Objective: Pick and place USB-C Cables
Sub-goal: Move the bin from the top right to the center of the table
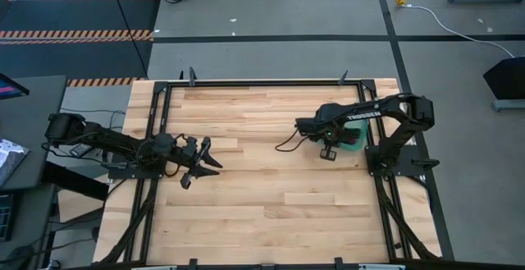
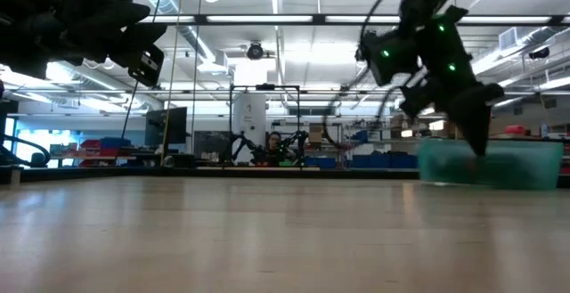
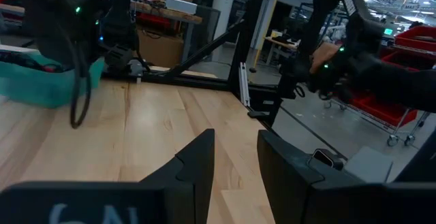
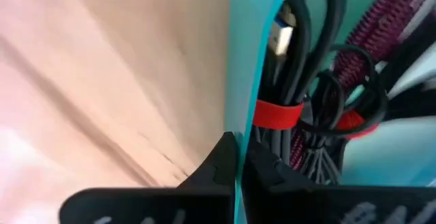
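Observation:
A teal bin (image 1: 353,141) stands on the wooden table near its right edge, also seen in the low view (image 2: 499,164). Several coiled USB-C cables lie inside it, black ones (image 4: 300,81) with red ties (image 4: 276,114) and a maroon one (image 4: 398,20). My right gripper (image 4: 238,149) points steeply down at the bin's left wall and is shut on it. My left gripper (image 1: 201,162) hovers open at the table's left, level, with nothing between its fingers (image 3: 197,163). My right gripper has the teal bin's thin wall (image 4: 246,94) pinched at its top edge, one finger outside the bin and one finger (image 4: 266,166) inside, next to the cables. The fingers come from above, slanting down. The bin rests on the table.
A black metal frame (image 1: 262,83) runs around the table's edges. Bare wood (image 1: 262,180) lies between the two arms. A dark cable (image 1: 287,145) loops from my right arm toward the table's middle. A person sits far off in the room (image 2: 272,143).

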Controlling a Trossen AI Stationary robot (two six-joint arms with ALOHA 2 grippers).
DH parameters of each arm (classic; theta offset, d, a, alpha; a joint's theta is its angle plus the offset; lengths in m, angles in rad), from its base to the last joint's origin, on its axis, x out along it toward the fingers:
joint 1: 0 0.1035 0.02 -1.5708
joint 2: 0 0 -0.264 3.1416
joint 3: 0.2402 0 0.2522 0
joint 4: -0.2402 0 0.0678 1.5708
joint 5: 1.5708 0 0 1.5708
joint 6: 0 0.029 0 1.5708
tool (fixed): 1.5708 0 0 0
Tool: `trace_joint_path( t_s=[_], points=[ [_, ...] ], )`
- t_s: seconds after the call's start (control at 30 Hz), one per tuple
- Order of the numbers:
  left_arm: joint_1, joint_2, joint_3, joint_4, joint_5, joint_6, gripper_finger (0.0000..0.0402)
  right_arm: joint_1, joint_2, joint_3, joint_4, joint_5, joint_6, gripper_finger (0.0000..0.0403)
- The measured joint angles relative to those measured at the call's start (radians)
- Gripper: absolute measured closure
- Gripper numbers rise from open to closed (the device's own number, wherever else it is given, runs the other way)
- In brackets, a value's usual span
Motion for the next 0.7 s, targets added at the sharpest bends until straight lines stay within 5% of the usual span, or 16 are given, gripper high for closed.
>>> trace_joint_path(
  t_s=[0.27, 0.7],
  points=[
    [0.0, 0.0, 0.0, 0.0, 0.0, 0.0, 0.0283, 0.136, 0.116, 0.254, 0.028, -0.048, 0.008, 0.0398],
    [0.0, 0.0, 0.0, 0.0, 0.0, -0.019, 0.0283, 0.293, 0.521, 0.791, -0.096, -0.052, -0.058, 0.0398]
  ],
)
